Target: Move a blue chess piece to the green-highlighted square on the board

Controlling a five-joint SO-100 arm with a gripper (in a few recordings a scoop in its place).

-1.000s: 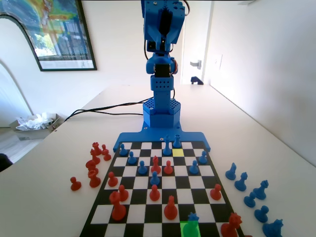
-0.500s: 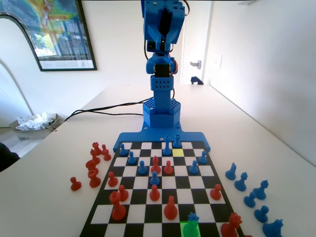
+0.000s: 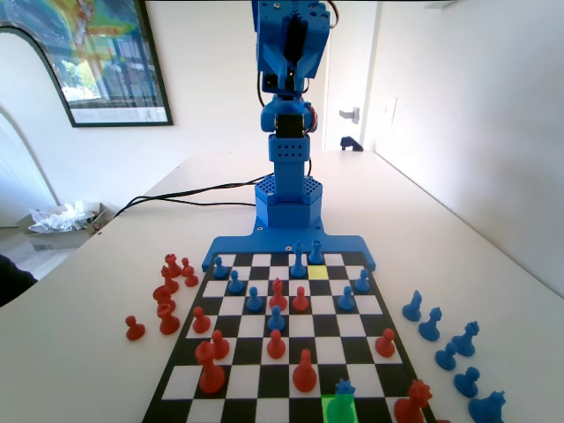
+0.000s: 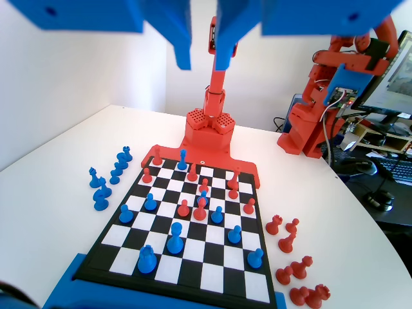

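Blue arm is sitting folded up high at the far end of the board (image 3: 264,352) in the fixed view, well clear of all pieces. In the wrist view the gripper (image 4: 203,55) is hanging from the top edge, two flat blue plastic jaws with squared tips, standing slightly apart with a narrow gap and nothing between them.

The board is a flat, glossy black-and-white chequer with a matte blue printed bracket (image 3: 286,245) along the arm's edge. All pieces are looking like small printed plastic, blue and red.

The blue chess piece (image 3: 344,389) is standing upright on the green-highlighted square (image 3: 338,409), near row, right of centre in the fixed view; short body, spiky crown top. The square is glowing saturated green under it. In the wrist view the same piece (image 4: 183,156) is sitting in the far row.

A paler yellow square (image 3: 318,272) is showing near the bracket, just below a blue piece (image 3: 315,254).

Captured red pieces (image 3: 167,291) are clustering off the board on the left in the fixed view, blue ones (image 3: 449,344) on the right.
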